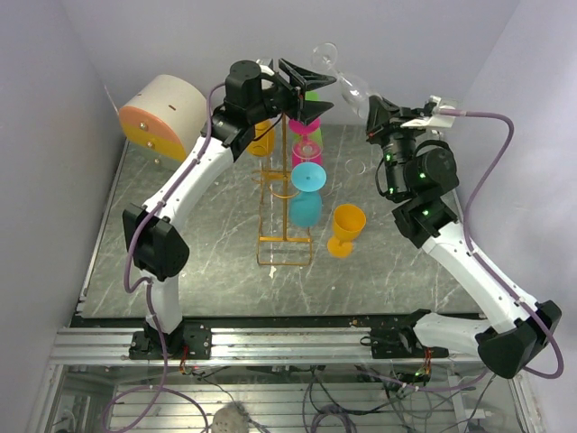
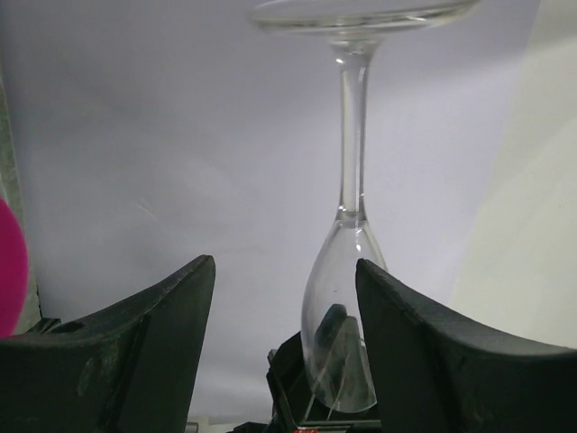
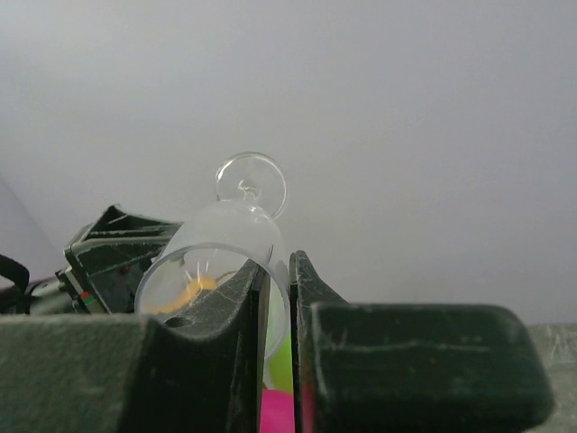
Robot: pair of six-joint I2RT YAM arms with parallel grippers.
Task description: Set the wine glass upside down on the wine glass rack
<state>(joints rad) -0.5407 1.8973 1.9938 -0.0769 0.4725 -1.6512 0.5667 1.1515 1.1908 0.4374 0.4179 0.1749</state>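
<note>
Clear and long-stemmed, the wine glass (image 1: 345,79) is held aloft over the far end of the surface (image 1: 198,253), just right of the arched top of the wine glass rack (image 1: 284,192) and not yet on any hook. The right gripper (image 3: 281,271) has its fingers nearly together, clamped on the wall of the bowl at its rim, the foot pointing away from it. The left gripper (image 2: 284,262) hangs just beside the glass with fingers wide apart. Its wrist view frames the bowl in the gap, but I cannot tell whether the bowl is actually between them. This reads as the carry-and-align step, perhaps a handover at the stem. Next the foot has to be guided into a free ring hook so the bowl hangs down. Room is tight: a cyan glass (image 1: 306,207) and a pink glass (image 1: 306,149) already hang on the side toward the right arm, an orange goblet (image 1: 346,227) stands near the base, and the two arms crowd the rack top.
</note>
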